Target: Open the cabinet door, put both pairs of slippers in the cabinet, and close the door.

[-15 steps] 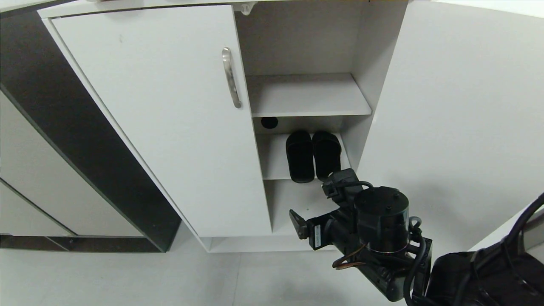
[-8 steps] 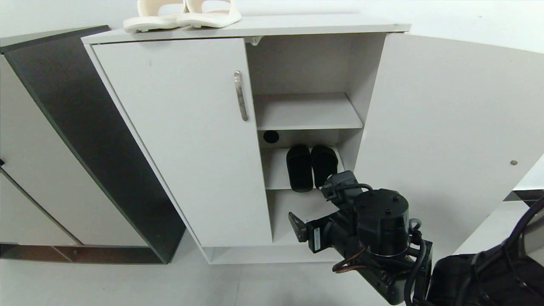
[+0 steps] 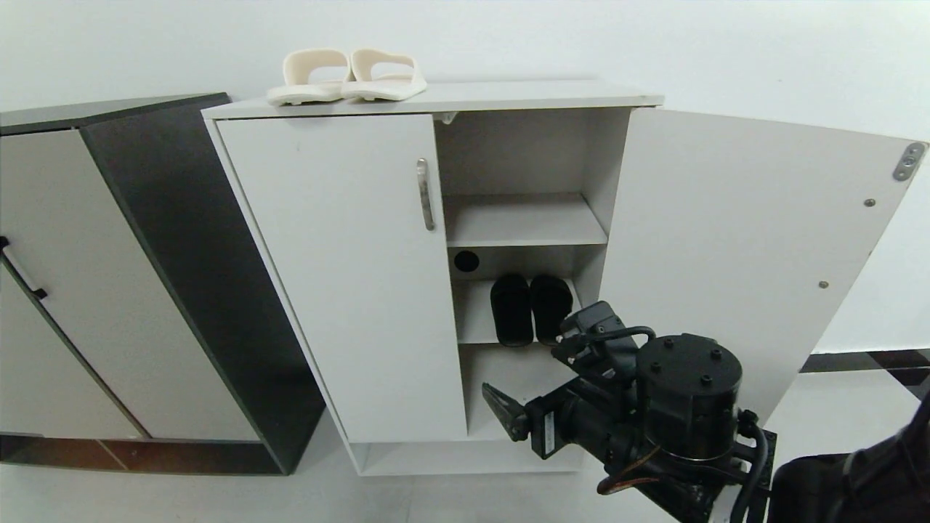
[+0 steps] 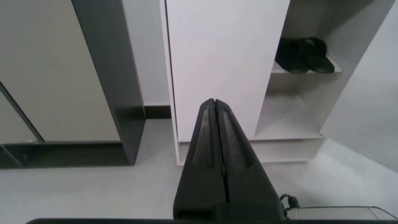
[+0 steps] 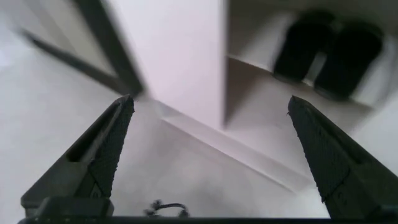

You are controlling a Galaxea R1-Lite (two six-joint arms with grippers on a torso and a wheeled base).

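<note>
The white wooden two-door cabinet [image 3: 341, 290] has its right door [image 3: 726, 240] swung wide open. A pair of black slide slippers [image 3: 530, 309] sits on its middle shelf, and a pair of cream slippers [image 3: 347, 75] lies on its top. The right gripper [image 3: 541, 367] hangs before its lower opening, fingers spread and empty. The left gripper [image 4: 214, 104] faces its closed left door, fingers pressed together.

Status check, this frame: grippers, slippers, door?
Right gripper open, empty, low before cabinet. Left gripper shut, empty. Black slippers on middle shelf; beige pair on cabinet top. Right door open, nothing blocking.
</note>
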